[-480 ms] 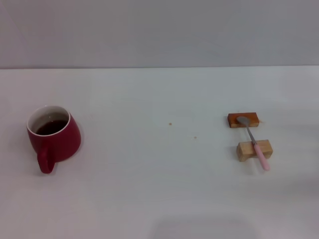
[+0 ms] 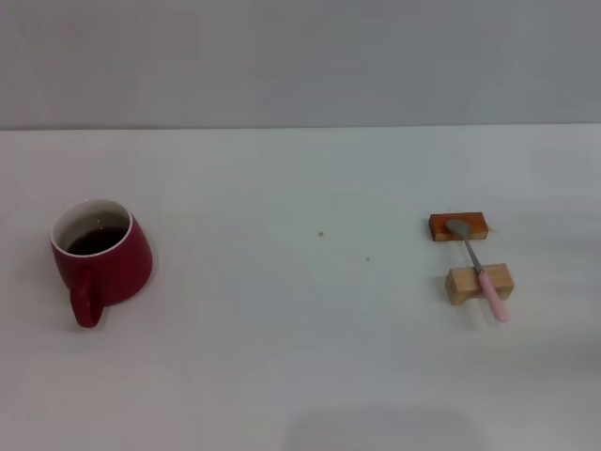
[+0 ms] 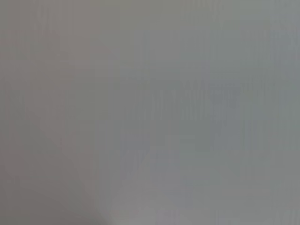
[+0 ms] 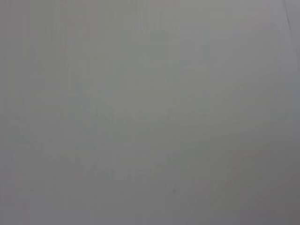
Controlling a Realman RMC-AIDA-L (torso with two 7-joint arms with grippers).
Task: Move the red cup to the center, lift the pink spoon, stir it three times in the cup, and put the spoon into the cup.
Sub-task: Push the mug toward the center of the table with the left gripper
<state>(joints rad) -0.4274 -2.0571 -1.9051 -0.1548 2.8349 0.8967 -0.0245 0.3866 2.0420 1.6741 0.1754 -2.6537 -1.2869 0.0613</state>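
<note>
The red cup [image 2: 100, 259] stands upright at the left of the white table [image 2: 300, 357], its handle turned toward the front edge and dark liquid inside. On the right lies the pink spoon [image 2: 478, 268], its grey bowl resting on a reddish-brown block [image 2: 458, 225] and its pink handle across a pale wooden block [image 2: 479, 283]. Neither gripper appears in the head view. Both wrist views show only a plain grey surface.
Two tiny specks [image 2: 320, 234] lie near the middle of the table. A grey wall [image 2: 300, 56] rises behind the table's far edge.
</note>
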